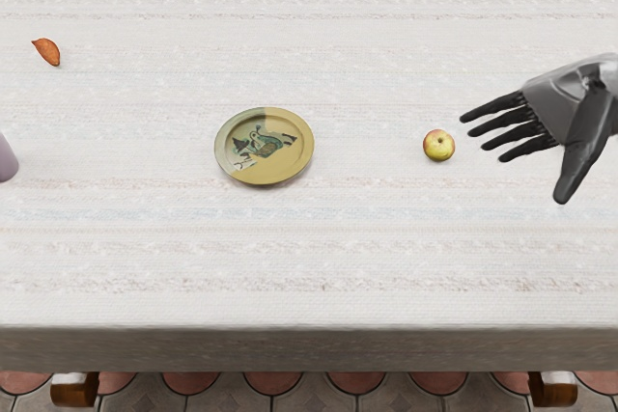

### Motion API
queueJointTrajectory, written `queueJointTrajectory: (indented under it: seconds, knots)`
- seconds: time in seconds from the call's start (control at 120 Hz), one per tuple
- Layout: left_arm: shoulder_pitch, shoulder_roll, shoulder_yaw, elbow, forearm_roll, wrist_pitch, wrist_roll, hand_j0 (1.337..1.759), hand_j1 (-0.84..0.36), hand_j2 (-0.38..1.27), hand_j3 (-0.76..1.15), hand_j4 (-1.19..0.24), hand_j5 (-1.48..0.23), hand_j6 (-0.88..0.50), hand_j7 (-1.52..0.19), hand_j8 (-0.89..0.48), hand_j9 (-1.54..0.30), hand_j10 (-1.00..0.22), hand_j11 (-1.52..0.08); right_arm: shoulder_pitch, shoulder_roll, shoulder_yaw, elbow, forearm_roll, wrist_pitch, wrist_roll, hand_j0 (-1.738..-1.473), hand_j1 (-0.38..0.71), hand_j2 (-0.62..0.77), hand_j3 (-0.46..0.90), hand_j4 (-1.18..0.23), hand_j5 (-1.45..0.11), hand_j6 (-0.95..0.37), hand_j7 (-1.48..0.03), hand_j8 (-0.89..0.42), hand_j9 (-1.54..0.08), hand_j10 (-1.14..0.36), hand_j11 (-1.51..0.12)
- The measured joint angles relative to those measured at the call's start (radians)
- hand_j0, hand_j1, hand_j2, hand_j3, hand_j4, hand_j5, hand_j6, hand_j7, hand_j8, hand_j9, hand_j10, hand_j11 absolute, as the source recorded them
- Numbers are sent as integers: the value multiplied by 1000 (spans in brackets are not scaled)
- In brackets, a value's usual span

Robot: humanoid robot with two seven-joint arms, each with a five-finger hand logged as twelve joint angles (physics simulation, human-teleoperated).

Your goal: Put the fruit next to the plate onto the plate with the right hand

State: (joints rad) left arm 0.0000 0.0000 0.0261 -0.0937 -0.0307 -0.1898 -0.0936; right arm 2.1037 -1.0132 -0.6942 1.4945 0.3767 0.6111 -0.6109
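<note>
I have the right robot hand (555, 115) hanging over the right edge of the tabletop (309, 267), its fingers (494, 108) spread wide and pointing at the apple, with nothing in its hold. The apple (438, 146) sits just off the fingertips on the right side of the tabletop, well apart from the plate (264, 145) at the middle. My worry is how round the apple is. If I come in low and level, the fingertips will likely nudge it before they close, and it could roll toward the front edge. A shallow grasp could also let it slip during the carry and bounce off the plate's rim. Nothing lies between apple and plate. An orange-brown scrap (45, 51) near the far left corner and a purplish object (5, 156) cut off by the left edge are well out of the path.
</note>
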Motion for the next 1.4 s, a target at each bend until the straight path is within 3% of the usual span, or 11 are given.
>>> queueJointTrajectory:
  seconds: [0.133,0.217,0.3,0.4,0.517,0.583,0.675,0.783,1.0,1.4]
  knots:
    - [0,0,0,0,0,0,0,1658,349,0,0,-1,-1,-1,-1,-1,-1,-1,-1,-60,18,17,-69,-7,0,0,-1658,-349,-1,0,-8,3,0,0,0,0,0,0]
    - [0,0,0,0,0,0,0,1658,349,0,0,-1,-1,-1,-1,-1,-1,-1,-1,-172,174,50,-220,-9,0,0,-1658,-349,-1,0,-6,2,0,0,0,0,0,0]
    - [0,0,0,0,0,0,0,1658,349,0,0,-1,-1,-1,-1,-1,-1,-1,-1,-316,300,220,-388,-55,-37,0,-1658,-349,-1,0,-4,2,0,0,0,0,0,0]
    - [0,0,0,0,0,0,0,1658,349,0,0,-1,-1,-1,0,-1,0,-1,0,-420,439,362,-553,-145,-128,0,-1658,-349,-1,0,-3,1,-1,0,0,0,0,0]
    - [0,0,0,0,0,0,0,1658,349,0,0,-1,0,-1,0,-1,0,-1,0,-486,553,426,-655,-316,-281,0,-1658,-349,-1,0,-2,0,-1,0,-1,0,-1,0]
    - [0,0,0,0,0,0,0,1658,349,0,0,-1,0,-1,0,-1,0,-1,0,-545,582,440,-650,-452,-360,0,-1658,-349,-1,0,-2,0,-1,0,-1,0,-1,0]
    - [0,0,0,0,0,0,0,1658,349,0,0,-1,0,-1,0,-1,0,-1,0,-658,589,449,-526,-672,-599,0,-1658,-349,0,0,-2,0,-2,0,-1,0,-1,0]
    - [0,0,0,0,0,0,0,1658,349,0,0,-1,0,-1,0,-1,0,-1,0,-720,594,458,-452,-789,-767,0,-1658,-349,0,0,-2,0,-3,0,-2,0,-1,0]
    - [0,0,0,0,0,0,0,1658,349,0,0,-1,-1,-1,0,-1,0,-1,0,-735,656,474,-428,-854,-895,0,-1658,-308,-6,0,-36,-45,-37,-44,-36,-45,-36,-44]
    - [0,0,0,0,0,0,0,1658,349,0,0,-1,-1,-1,0,-1,0,-1,0,-760,656,444,-444,-867,-996,0,-1658,-146,-33,0,-172,-221,-173,-221,-172,-221,-171,-221]
